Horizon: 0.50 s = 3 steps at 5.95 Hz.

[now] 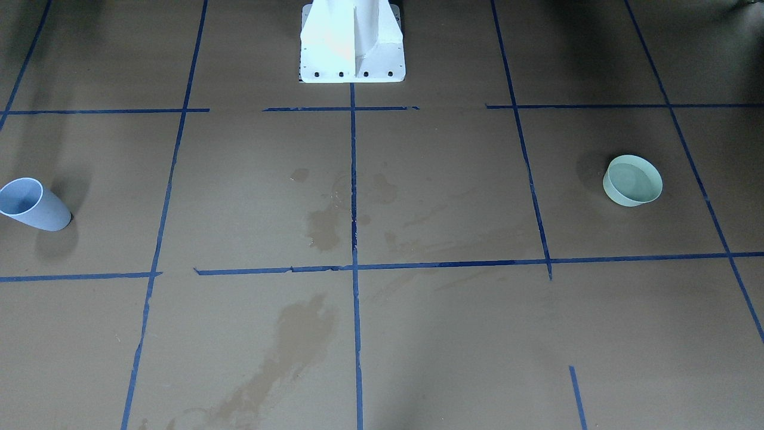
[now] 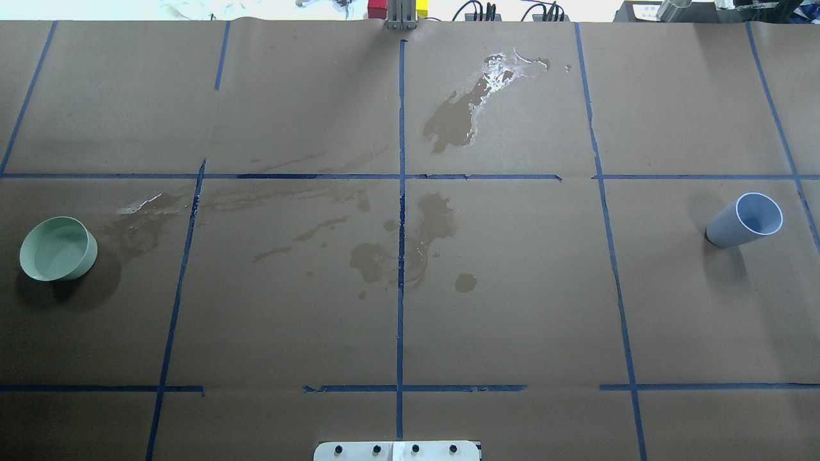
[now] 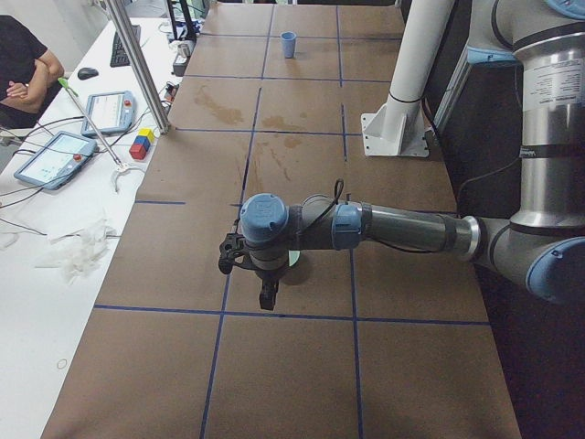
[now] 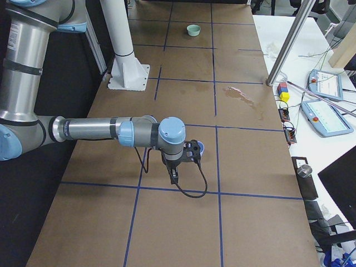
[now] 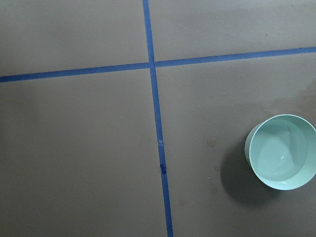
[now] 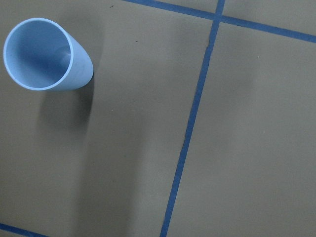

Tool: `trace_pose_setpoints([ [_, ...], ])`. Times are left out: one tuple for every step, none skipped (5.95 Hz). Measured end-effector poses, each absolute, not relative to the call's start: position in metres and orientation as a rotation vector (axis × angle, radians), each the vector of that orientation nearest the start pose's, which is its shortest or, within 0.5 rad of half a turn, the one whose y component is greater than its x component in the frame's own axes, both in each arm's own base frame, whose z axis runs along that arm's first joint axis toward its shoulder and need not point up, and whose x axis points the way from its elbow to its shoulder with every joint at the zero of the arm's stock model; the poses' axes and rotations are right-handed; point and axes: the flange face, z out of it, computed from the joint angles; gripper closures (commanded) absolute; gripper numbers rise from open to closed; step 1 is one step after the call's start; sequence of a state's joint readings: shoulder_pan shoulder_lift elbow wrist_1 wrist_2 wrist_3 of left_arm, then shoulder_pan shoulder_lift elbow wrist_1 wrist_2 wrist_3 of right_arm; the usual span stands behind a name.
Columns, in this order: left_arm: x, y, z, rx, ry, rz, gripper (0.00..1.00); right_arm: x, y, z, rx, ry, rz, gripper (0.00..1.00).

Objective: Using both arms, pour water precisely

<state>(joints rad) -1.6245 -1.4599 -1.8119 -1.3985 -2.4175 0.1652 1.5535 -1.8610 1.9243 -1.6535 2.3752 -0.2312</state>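
A pale green bowl [image 2: 57, 248] stands on the table on my left, with a shallow pool of clear water [image 5: 284, 153] in it. It also shows in the front view [image 1: 632, 179]. A light blue cup [image 2: 746, 221] stands upright on my right and looks empty in the right wrist view [image 6: 47, 54]. My left gripper [image 3: 266, 294] hangs above the table by the bowl. My right gripper [image 4: 173, 176] hangs above the table by the cup. Both show only in the side views, so I cannot tell whether they are open or shut.
Brown paper with blue tape lines [image 2: 401, 211] covers the table. Wet spill patches lie at its middle [image 2: 410, 250] and far side [image 2: 461, 115]. The white pedestal [image 1: 352, 42] stands at the robot's edge. Pendants and a person [image 3: 23, 64] are at a side desk.
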Motion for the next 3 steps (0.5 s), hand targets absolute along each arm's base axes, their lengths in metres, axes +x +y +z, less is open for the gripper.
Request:
trace_pose_setpoints([
  [-0.0821,-0.4347,0.6065,0.047,0.847,0.082,0.0,0.0554,-0.3681,0.6162,0.068,-0.805,-0.228,0.0],
  [-0.0821,-0.4341,0.6089,0.042,0.847,0.079,0.0,0.0556,-0.3678,0.6162,0.068,-0.806,-0.228,0.0],
  [-0.0822,-0.4334,0.6101,0.039,0.846,0.079,0.0,0.0556,-0.3678,0.6163,0.068,-0.806,-0.228,0.0],
])
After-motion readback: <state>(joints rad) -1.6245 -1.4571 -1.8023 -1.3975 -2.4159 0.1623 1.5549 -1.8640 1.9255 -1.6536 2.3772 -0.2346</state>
